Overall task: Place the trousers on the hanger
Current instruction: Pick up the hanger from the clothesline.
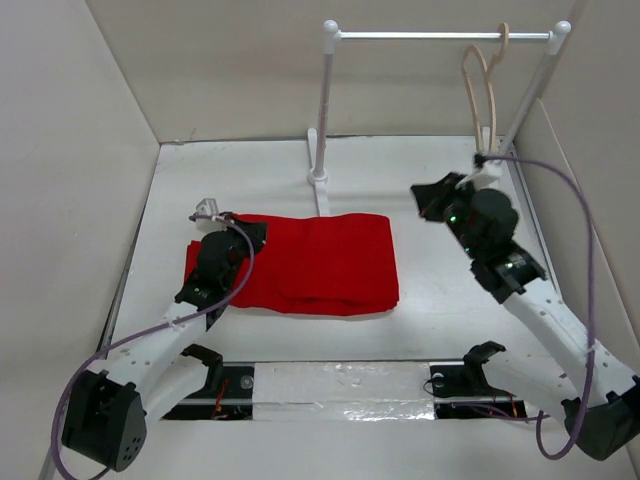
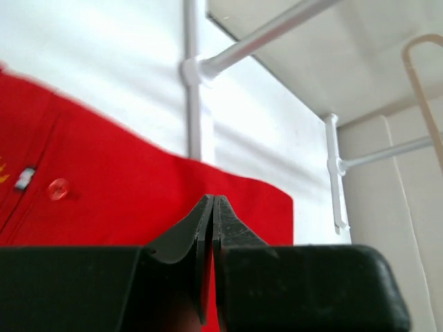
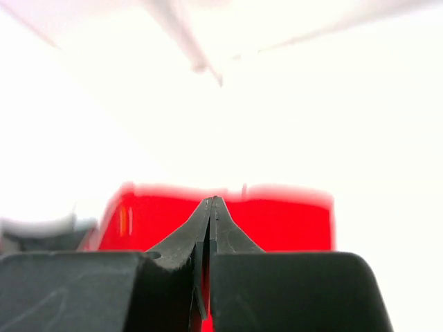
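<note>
The trousers lie folded flat on the white table, in front of the rack - and the hanger hangs from the right end of its bar. The left gripper sits over the left end of the red cloth, jaws pressed together; I can't tell whether any fabric is pinched. The right gripper hovers off to the right of the trousers, near the rack's right post - clenched on nothing.
</note>
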Available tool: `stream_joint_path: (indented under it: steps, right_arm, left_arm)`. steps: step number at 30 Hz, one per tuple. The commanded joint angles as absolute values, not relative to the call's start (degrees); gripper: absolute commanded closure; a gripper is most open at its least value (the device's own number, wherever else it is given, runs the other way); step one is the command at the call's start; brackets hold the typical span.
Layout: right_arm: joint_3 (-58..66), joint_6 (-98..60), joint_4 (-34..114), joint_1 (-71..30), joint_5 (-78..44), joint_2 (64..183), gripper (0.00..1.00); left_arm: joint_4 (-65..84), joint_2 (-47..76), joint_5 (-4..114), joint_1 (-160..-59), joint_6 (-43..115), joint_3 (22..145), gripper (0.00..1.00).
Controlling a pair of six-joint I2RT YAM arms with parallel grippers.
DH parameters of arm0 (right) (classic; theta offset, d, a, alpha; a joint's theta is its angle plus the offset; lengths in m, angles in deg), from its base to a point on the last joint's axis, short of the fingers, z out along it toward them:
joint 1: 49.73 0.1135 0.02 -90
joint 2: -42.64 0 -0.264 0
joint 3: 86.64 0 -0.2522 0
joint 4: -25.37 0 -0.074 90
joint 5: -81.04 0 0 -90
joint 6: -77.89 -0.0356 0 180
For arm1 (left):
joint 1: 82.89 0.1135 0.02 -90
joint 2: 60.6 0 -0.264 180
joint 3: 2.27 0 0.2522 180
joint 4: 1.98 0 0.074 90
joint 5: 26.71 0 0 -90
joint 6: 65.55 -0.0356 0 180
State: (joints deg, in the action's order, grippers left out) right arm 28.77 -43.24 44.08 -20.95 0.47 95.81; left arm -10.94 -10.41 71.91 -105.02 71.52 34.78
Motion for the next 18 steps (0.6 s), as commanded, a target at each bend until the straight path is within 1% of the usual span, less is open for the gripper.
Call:
stream_joint_path:
  steps: [1,2,3,4,5,6,8,9,10,11,13,14,17,18]
  right_arm:
    - [16.28,-34.79,48.26,-29.22,4.21,95.28,1.00]
    - [14.23,-34.17,48.27,-30.90,4.22,95.29,1.00]
    - [12.12,-33.91,48.44,-32.83,7.01,97.20,0.93]
    - [9.66,-33.90,50.62,-35.03,8.08,98.87,0.81]
    - [4.68,-34.17,51.95,-39.40,8.44,100.72,0.67]
    - [2.80,-34.34,52.83,-41.45,7.57,104.39,0.41]
    - [-0.19,-34.08,54.41,-45.40,4.68,108.10,0.17]
    - [-2.99,-33.21,55.03,-45.42,2.58,109.95,0.15]
    - [-4.32,-33.03,56.60,-45.94,2.12,114.05,0.14]
    - [-5.64,-32.50,57.49,-45.95,1.68,116.01,0.14]
    - [-8.28,-31.62,58.98,-45.95,2.46,120.66,0.14]
    - [-8.55,-31.45,58.90,-45.95,3.16,121.64,0.14]
    - [-8.55,-31.01,58.20,-45.95,5.10,124.72,0.20]
    - [-8.55,-30.83,58.37,-45.95,5.54,125.34,0.26]
  left_arm:
    - [-18.61,-6.57,66.10,-107.04,66.74,39.09,1.00]
    - [-18.63,-5.94,66.10,-108.54,66.03,39.09,1.00]
    - [-19.85,-5.06,68.36,-110.64,64.98,40.40,1.00]
    - [-19.86,-2.97,70.56,-116.67,62.01,41.54,1.00]
    - [-19.52,-1.82,73.54,-120.30,59.81,43.12,1.00]
    - [-18.29,-0.32,79.66,-123.81,57.70,46.35,1.00]
    - [-17.49,3.55,85.15,-131.63,52.52,49.10,1.00]
    - [-17.40,4.69,88.04,-132.98,51.53,50.50,0.97]
    - [-17.84,6.35,88.51,-133.69,51.00,50.69,0.87]
    - [-18.54,6.89,88.25,-133.69,50.74,50.60,0.85]
    - [-19.78,7.51,87.29,-133.69,50.82,50.08,0.74]
    - [-18.99,7.43,86.85,-133.69,50.91,50.25,0.74]
    - [-17.58,5.85,85.61,-133.69,50.03,50.08,0.72]
    - [-17.58,5.41,86.48,-133.69,50.03,49.29,0.72]
